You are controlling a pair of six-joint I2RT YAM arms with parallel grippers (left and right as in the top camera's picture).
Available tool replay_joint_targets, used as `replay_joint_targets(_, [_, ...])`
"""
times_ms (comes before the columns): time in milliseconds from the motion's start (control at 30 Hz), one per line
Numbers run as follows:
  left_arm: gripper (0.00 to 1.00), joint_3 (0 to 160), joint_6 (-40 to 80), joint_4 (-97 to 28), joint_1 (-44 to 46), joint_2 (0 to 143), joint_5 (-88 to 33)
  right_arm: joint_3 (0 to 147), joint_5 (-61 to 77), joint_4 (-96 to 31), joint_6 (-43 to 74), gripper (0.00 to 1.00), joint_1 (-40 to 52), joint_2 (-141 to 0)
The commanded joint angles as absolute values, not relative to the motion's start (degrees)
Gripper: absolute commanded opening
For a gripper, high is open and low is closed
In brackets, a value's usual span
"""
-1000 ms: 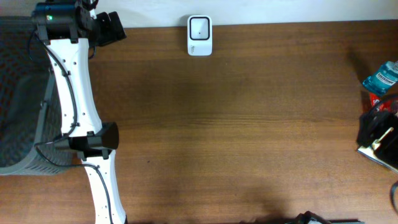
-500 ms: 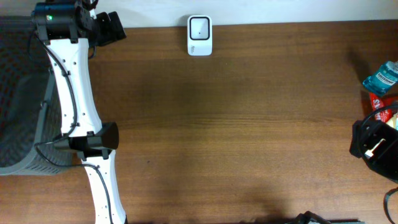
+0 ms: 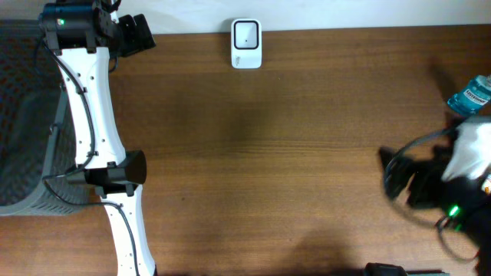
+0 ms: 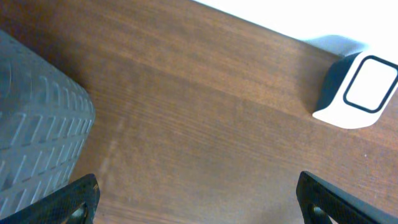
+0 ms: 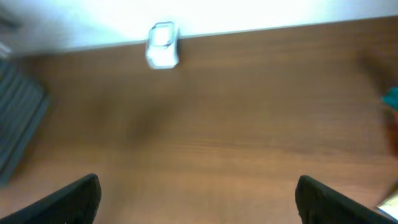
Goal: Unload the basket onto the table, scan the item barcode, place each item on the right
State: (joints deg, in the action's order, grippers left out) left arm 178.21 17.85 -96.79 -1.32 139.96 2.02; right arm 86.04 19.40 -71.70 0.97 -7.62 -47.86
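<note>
Overhead, the white scanner (image 3: 246, 44) sits at the top centre of the brown table (image 3: 291, 153), against its upper edge. The blue bottle (image 3: 469, 96), the item to scan, lies at the right edge of the frame, partly cut off, and neither gripper holds it. Just below it the right arm (image 3: 468, 153) shows as a blur of white and black. In the right wrist view the right gripper (image 5: 199, 199) is spread wide, its 2 fingertips in the bottom corners with bare wood between them. The left gripper (image 3: 142, 34) is in the upper left, near a grey basket (image 3: 23, 153) at the left edge. The left wrist view shows its 2 fingers wide apart too, grasping nothing, with the scanner at upper right.
</note>
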Motion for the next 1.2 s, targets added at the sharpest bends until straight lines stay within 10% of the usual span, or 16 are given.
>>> replay_joint_targets(0, [0.99,178.1,18.4,-96.7,-1.5,139.3,2.8,69.9,19.7,-61.6,0.2,0.99,-1.6,-35.4])
replay_joint_targets(500, [0.99,178.1,18.4,-96.7,-1.5,139.3,2.8,20.9,14.8,-29.3,-1.1,0.99,0.0,-5.6])
replay_joint_targets(1167, [0.99,178.1,18.4,-96.7,-1.6,139.3,2.8,0.3,8.1,2.6,-1.5,0.99,0.0,-0.2])
